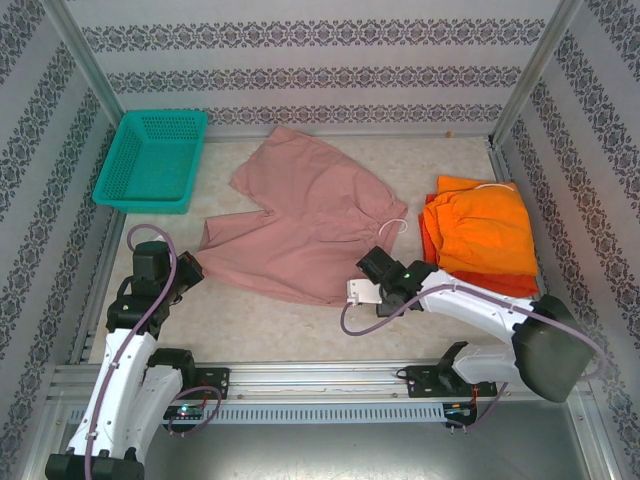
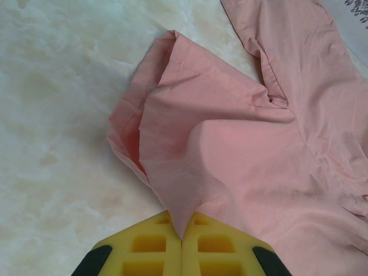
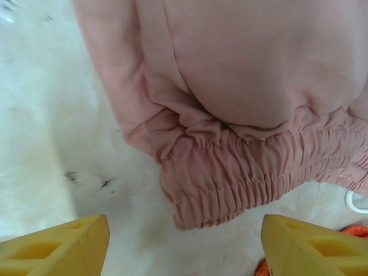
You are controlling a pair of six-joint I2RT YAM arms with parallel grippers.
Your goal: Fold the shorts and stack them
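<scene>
The dusty pink shorts [image 1: 300, 215] lie spread on the middle of the table [image 1: 290, 325]. A fold of one leg is pinched in the left gripper [image 2: 182, 231]. The right gripper [image 3: 184, 233] hangs spread wide beside the elastic waistband [image 3: 253, 172]. To the right, bright orange shorts [image 1: 485, 228] lie on red-orange shorts [image 1: 505, 283]. A teal mesh basket [image 1: 150, 160] sits far left.

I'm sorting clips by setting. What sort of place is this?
Probably a robot test cell, not a home: wallpapered panels in an aluminium frame enclose a marble-look table holding pink shorts, and two arms are bolted to its near rail.
</scene>
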